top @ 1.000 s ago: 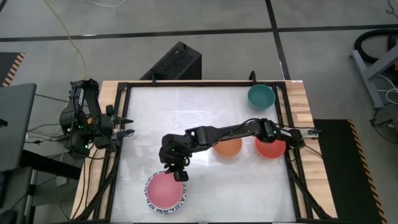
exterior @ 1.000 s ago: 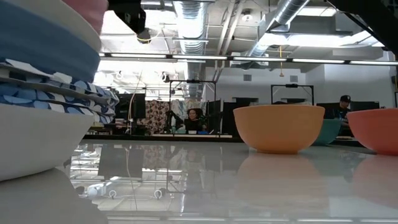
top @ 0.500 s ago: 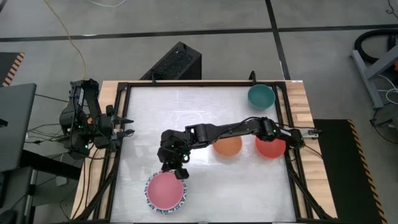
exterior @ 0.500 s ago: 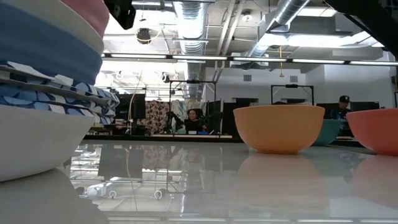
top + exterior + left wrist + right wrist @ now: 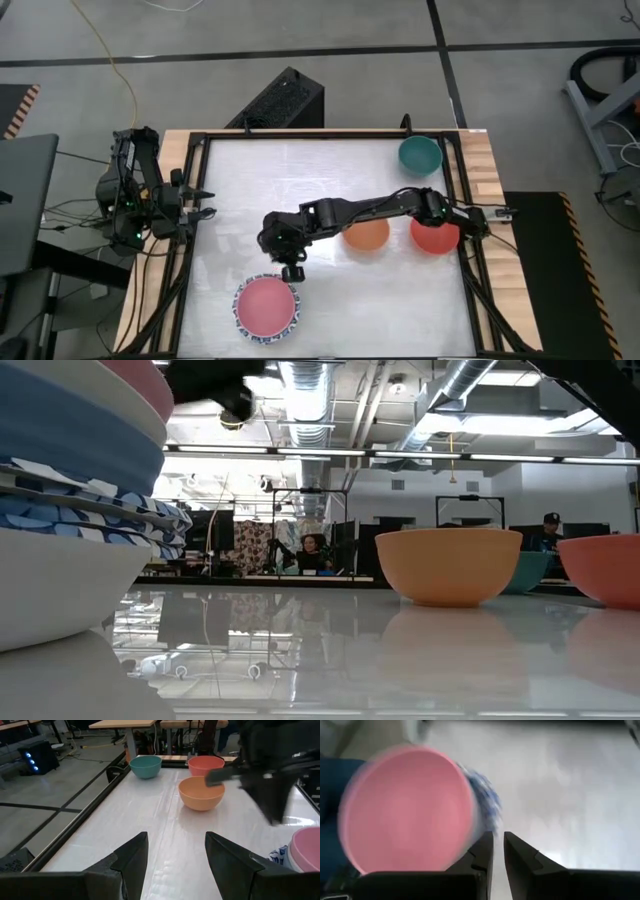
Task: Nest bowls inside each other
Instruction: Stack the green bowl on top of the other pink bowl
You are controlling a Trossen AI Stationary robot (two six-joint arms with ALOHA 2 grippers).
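A stack of nested bowls (image 5: 265, 308) stands near the table's front edge, resting on its lowest white bowl (image 5: 50, 580). A pink bowl (image 5: 405, 810) is on top, and blue-patterned rims (image 5: 90, 500) show below it. My right gripper (image 5: 292, 272) hovers just beyond the stack's far rim, tilted down. It is shut to a thin slit (image 5: 498, 845) and holds nothing. The orange bowl (image 5: 366, 235), red bowl (image 5: 435, 237) and teal bowl (image 5: 420, 154) each stand alone on their bases. My left gripper (image 5: 205, 212) waits open at the left edge.
A black frame (image 5: 190, 250) borders the white table top. The right arm (image 5: 380, 210) reaches across above the orange bowl. Bare table lies between the stack and the far-left corner (image 5: 260, 170).
My right gripper has drawn back a little from the pink bowl's far rim toward the table's far edge and has tipped. Its fingers have come closer together. The stack has stayed where it was.
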